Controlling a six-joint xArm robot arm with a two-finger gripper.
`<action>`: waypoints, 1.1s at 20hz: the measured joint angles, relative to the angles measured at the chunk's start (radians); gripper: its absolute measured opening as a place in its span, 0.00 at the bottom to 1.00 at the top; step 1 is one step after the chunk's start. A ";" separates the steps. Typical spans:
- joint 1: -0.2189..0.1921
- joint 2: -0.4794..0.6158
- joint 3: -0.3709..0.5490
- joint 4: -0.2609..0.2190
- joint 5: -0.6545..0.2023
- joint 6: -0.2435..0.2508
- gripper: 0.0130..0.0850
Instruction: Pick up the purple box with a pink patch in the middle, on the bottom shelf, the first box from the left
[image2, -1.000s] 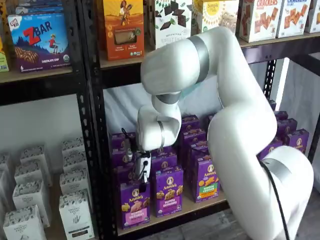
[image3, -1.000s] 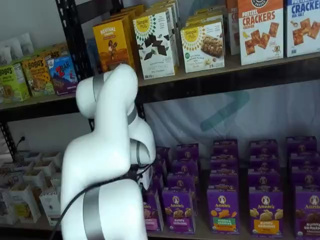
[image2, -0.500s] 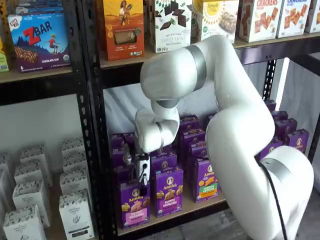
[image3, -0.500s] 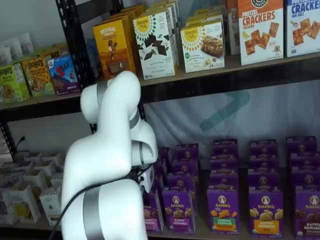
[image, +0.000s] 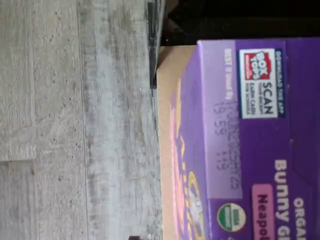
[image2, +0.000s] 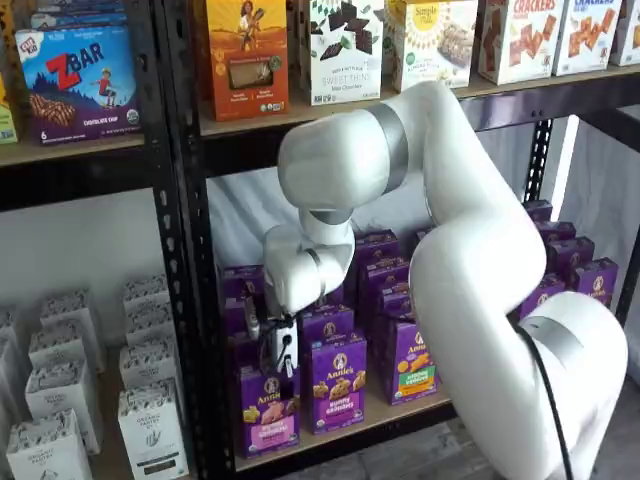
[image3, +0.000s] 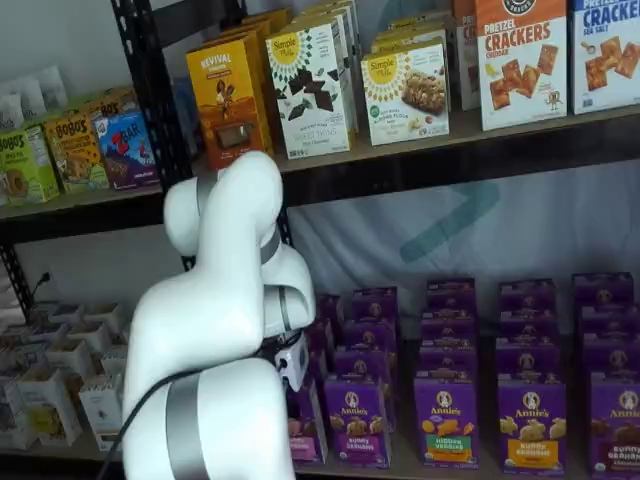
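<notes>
Purple box (image2: 267, 410), upright at the front of the bottom shelf (image2: 345, 428), the outermost carton of the front row beside the black rack post (image2: 185, 300); a pink band crosses its lower face. Largest in both shelf views is my white arm (image2: 470, 290), folded down in front of the rack and hiding much of the purple rows behind it. Above, a higher board carries an orange carton (image2: 245, 55) and a white carton with dark chocolate shapes (image2: 345, 45). To the side stand small white patterned cartons (image2: 150, 425). My tool (image2: 283, 362) hangs in a shelf view directly over the purple box's top edge, its white body and black fingers seen side-on; I cannot tell whether the fingers are apart or together, nor whether they touch the carton. In the other shelf view my arm (image3: 215, 380) covers most of the box. Wrist view: the box's top panel (image: 245, 140) fills much of the picture, turned on its side, with a printed date, a Box Tops patch (image: 261, 82), a green round seal (image: 231, 218), grey plank floor (image: 75, 120) beyond the shelf edge.
</notes>
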 joint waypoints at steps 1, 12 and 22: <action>0.001 0.005 -0.005 -0.004 0.002 0.005 1.00; 0.003 0.014 -0.008 0.041 0.001 -0.034 0.83; 0.003 0.010 -0.004 0.051 0.004 -0.042 0.61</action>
